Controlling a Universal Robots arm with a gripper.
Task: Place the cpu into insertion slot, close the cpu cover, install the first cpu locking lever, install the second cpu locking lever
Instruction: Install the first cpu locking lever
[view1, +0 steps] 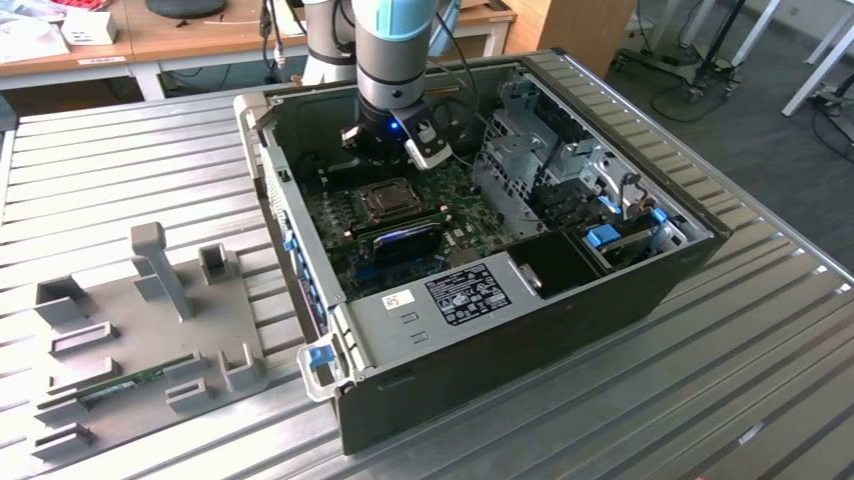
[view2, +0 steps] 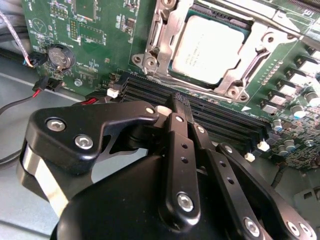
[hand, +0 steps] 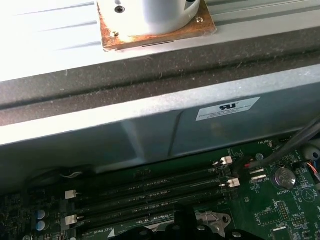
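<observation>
The cpu (view2: 210, 47) already sits in the insertion slot (view2: 175, 65), with the cpu cover (view2: 167, 37) down around it. The gripper (view2: 181, 107) hovers over the memory slots (view2: 220, 120), fingers closed on nothing (levers likely next); approach squarely and press gently.

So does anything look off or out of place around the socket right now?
Nothing stands out. The cpu lies flat and square in the slot, the cover is down around it, and the tool hangs beside the memory slots.
</observation>
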